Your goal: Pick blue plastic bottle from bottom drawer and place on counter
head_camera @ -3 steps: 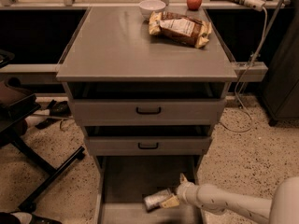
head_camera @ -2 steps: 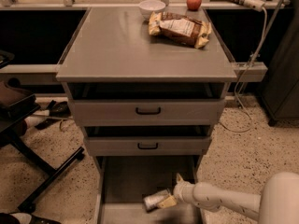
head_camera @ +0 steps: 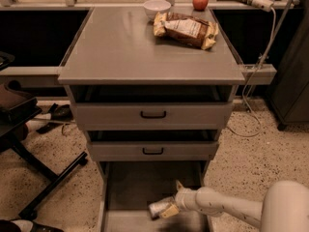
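The blue plastic bottle lies on its side on the floor of the open bottom drawer, near its front. My gripper is down inside that drawer, reaching in from the right on a white arm. It is open, with one yellowish fingertip lying against the bottle's right end and the other pointing up behind it. The bottle rests on the drawer floor. The counter is the grey cabinet top above.
On the counter's far right lie a crinkly snack bag, a white bowl and a red apple. Two upper drawers with black handles stand slightly open. A chair base stands at the left and a cable hangs at the right.
My gripper has crept slightly left toward the bottle, and more of the white arm has come into view at the lower right. The bottle has not moved.
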Motion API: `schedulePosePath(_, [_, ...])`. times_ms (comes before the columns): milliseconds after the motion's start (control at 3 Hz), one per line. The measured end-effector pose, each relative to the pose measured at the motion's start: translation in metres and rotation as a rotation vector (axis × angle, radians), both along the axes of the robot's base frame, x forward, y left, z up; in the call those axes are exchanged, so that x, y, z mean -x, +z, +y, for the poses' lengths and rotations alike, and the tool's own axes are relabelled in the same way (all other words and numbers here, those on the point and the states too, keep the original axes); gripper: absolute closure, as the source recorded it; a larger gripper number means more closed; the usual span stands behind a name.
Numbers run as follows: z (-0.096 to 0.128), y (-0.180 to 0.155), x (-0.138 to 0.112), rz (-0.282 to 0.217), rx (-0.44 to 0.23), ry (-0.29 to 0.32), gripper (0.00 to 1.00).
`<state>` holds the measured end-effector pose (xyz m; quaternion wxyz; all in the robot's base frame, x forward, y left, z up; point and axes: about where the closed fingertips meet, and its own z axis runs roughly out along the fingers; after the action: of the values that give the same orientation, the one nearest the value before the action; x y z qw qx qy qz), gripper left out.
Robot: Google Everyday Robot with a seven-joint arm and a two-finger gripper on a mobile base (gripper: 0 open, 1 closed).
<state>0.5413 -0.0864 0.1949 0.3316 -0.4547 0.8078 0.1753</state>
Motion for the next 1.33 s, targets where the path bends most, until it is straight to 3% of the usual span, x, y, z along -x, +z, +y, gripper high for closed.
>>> schedulePosePath(333, [0.010,-0.006,0.000,-0.005,-0.005,0.045,0.00])
schedulePosePath(1333, [0.017,-0.039,-0.006,-0.031,-0.023,0.094,0.00])
